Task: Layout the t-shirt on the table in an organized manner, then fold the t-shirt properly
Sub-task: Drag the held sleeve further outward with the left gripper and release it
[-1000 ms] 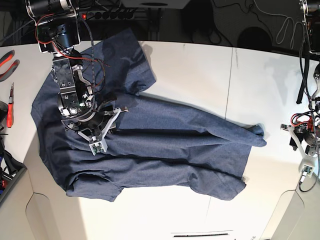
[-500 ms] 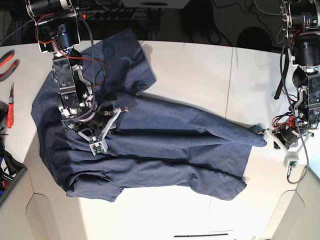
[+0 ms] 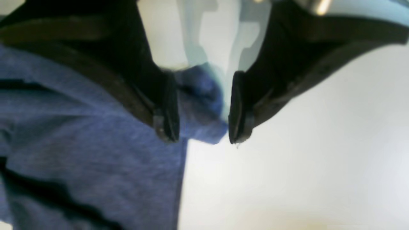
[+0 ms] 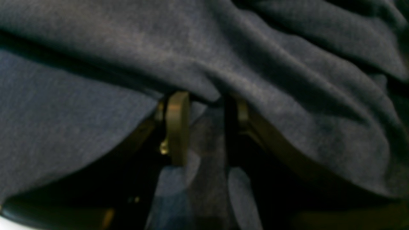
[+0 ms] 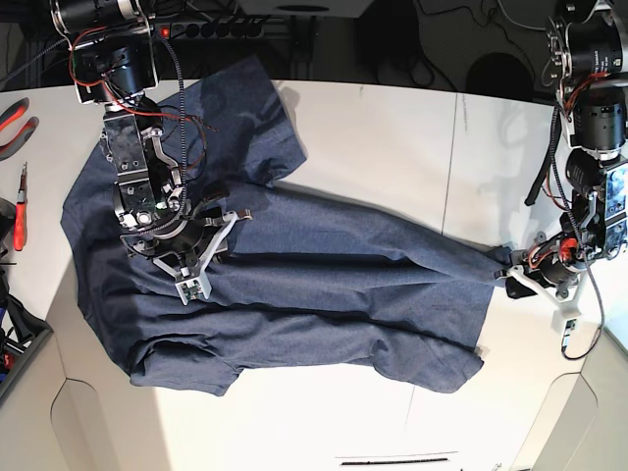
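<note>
Currently the t-shirt lies rumpled across the left half of the white worktop, hem corner bunched to the right. Left claw straddles that corner with jaws spread, fabric between them but not pinched, likely to tug it flat. Right claw sits parted over a fold mid-shirt; grip unclear. Cables, power strip behind; red pliers far left.

The left gripper sits low, its jaws parted around a bunched tip of cloth (not visibly pinching it). The right gripper presses down, jaws part-spread with cloth between.
</note>
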`<state>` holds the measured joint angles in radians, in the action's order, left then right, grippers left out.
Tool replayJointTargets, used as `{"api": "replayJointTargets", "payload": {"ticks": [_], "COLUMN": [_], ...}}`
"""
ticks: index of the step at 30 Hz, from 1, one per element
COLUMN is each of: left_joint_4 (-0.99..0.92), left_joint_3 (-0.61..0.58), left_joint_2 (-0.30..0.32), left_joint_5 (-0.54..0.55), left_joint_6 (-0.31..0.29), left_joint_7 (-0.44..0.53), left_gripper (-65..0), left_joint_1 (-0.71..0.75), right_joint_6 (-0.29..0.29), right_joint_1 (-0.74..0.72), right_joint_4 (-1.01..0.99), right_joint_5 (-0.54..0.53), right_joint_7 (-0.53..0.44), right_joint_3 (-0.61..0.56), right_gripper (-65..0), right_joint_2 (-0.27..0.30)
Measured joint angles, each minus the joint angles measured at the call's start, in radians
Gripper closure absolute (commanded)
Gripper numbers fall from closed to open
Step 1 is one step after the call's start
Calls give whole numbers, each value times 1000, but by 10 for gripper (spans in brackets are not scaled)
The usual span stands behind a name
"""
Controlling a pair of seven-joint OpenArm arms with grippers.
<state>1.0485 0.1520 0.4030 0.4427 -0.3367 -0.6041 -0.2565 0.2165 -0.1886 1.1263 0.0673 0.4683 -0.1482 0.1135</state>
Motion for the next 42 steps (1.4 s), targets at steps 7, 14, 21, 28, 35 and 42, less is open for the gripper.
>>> {"api": "replayJointTargets", "payload": {"ticks": [7,14,21,28,35,42], "left_joint_4": [-93,-92,30,79,89,190], "left_joint_3": [0,4,72,126,180,306], "left_joint_2": [-56,-54,-54,-53,-51,-27], "left_joint_5": [-31,-45,-37,21,198,409], "left_joint_6": [0,0,-19,-55,-170,-257], "left_joint_7": [38,55,-39,-101,-195,-318], "left_gripper": [-272,0,0,0,0,0], "left_joint_1": [-10,-16,-16,-9,61,190], "right_joint_6": [0,0,0,0,-5,-26], "right_joint_1": [0,0,0,0,0,0], "right_joint_4": [0,0,0,0,0,0], "right_joint_5": [0,0,0,0,0,0], "right_joint_7": [0,0,0,0,0,0], "right_joint_3": [0,0,0,0,0,0], "right_gripper": [-189,-189,-189,-189,-189,-189], "right_joint_2": [0,0,0,0,0,0]}}
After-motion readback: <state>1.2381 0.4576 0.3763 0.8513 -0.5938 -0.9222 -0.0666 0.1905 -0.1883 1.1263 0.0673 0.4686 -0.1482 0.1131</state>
